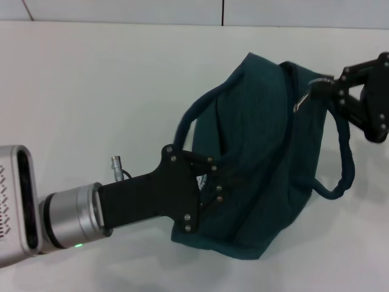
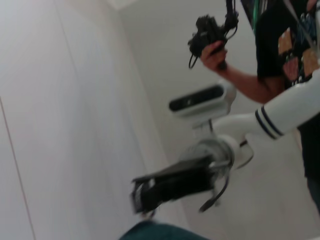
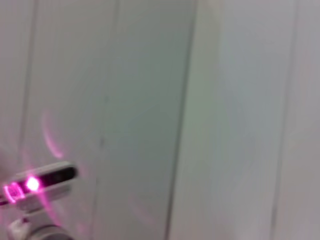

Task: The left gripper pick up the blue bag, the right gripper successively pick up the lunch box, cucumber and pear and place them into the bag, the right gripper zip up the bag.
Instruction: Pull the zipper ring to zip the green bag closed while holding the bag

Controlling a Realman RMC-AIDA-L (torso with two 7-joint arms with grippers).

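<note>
Here is the dark teal fabric lunch bag, lifted and tilted over the white table, bulging and closed along its top edge as far as the head view shows. The left gripper, a black two-fingered claw studded with silver screws on a silver cylindrical wrist with a small green light, reaches in from the left and clamps a fold of the bag's near side, its fingers pinched tight into the cloth. One dark cord handle arches up just above that claw; the second cord handle loops down off the bag's right side.

Up at the bag's top right corner, the right gripper, another black screw-studded claw, comes in from the right edge. Its fingertips are drawn narrow around the small silver ring pull of the zip, which dangles at the very end of the zip line.

The left wrist view looks upward: the right gripper appears again on its white arm, just over a sliver of teal fabric, with a person holding a black camera behind. The right wrist view gives only pale wall panels and a pink-lit device.
</note>
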